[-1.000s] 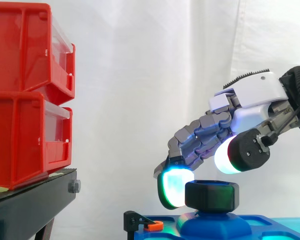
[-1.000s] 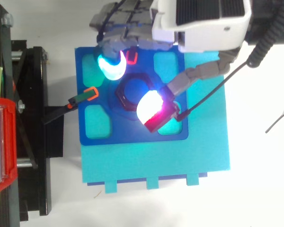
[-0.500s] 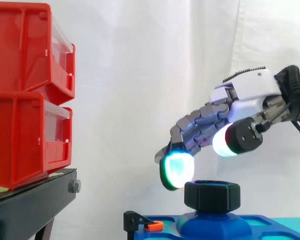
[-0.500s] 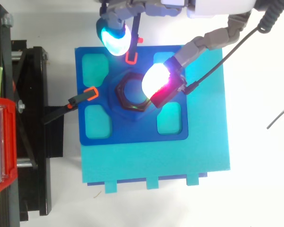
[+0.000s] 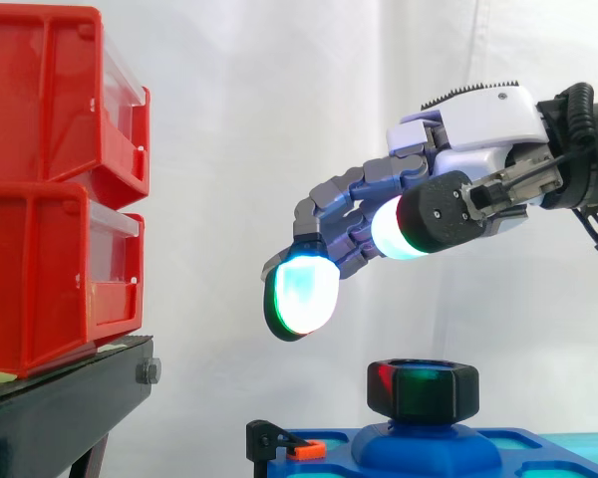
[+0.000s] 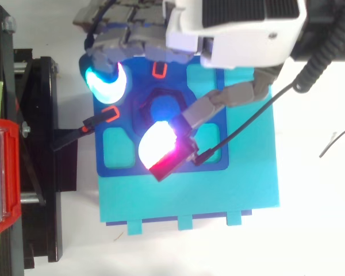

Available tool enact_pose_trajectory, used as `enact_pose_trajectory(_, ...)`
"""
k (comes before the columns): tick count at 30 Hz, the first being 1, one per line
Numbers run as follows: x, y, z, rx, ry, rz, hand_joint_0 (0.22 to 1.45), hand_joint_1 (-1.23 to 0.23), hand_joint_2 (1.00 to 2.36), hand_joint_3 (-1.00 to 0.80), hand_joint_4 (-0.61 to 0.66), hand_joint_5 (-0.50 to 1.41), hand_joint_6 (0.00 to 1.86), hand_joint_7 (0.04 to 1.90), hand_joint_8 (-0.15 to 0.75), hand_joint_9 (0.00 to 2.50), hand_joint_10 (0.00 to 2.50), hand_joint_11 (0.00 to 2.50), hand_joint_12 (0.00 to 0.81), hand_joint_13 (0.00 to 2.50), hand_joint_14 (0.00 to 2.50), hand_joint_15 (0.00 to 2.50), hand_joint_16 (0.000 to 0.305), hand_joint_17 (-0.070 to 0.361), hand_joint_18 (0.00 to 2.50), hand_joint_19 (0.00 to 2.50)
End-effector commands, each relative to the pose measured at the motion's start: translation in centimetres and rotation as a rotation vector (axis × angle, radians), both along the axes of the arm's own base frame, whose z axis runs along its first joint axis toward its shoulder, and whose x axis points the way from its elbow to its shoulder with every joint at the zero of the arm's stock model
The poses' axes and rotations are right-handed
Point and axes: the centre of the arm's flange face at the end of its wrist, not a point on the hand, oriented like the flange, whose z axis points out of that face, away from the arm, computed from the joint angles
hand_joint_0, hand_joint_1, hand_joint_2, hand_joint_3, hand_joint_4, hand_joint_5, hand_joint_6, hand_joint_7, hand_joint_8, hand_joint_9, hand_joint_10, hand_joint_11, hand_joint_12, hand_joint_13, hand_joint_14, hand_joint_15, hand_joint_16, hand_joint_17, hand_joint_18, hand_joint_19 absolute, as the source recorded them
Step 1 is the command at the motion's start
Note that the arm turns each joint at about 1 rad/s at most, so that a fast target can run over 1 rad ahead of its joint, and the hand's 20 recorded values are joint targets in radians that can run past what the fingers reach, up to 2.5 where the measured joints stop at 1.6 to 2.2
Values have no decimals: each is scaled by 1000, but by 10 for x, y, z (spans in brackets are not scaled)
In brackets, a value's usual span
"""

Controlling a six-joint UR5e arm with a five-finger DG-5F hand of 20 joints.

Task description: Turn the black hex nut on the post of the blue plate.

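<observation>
Hand (image 5: 475, 121) released, fingers loosely bent, hovering clear above black hex nut (image 5: 423, 390) on post of blue plate (image 6: 122, 168).

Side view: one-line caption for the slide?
Open hand hovers above the black hex nut on the blue plate, not touching it; red bins at left.

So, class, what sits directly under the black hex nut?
A rounded blue post base on the blue plate. The black hex nut covers the post's sides, so any thread is hidden.

Hand (image 5: 468, 124) risen — now above hex nut (image 5: 423, 390).
</observation>
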Motion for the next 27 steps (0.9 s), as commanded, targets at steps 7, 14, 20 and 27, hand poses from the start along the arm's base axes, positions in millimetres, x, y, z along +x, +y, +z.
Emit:
enact_pose_trajectory(7,5,32,-1,1,3,-8,403,-557,1000,-500,233,-200,502,959,275,287,0,0,409,213,0,0,69,156,125,107)
enact_pose_trajectory(14,4,43,-11,-2,24,-6,383,-546,1000,-500,235,-206,502,956,273,248,0,2,416,178,0,13,71,161,80,140)
enact_pose_trajectory(20,-1,49,-30,5,38,-12,393,-492,1000,-500,229,-206,502,954,270,244,0,1,412,172,0,8,71,159,73,136)
enact_pose_trajectory(27,-1,50,-36,5,40,-11,410,-448,1000,-500,224,-206,502,956,265,239,1,0,404,166,0,8,69,155,63,139)
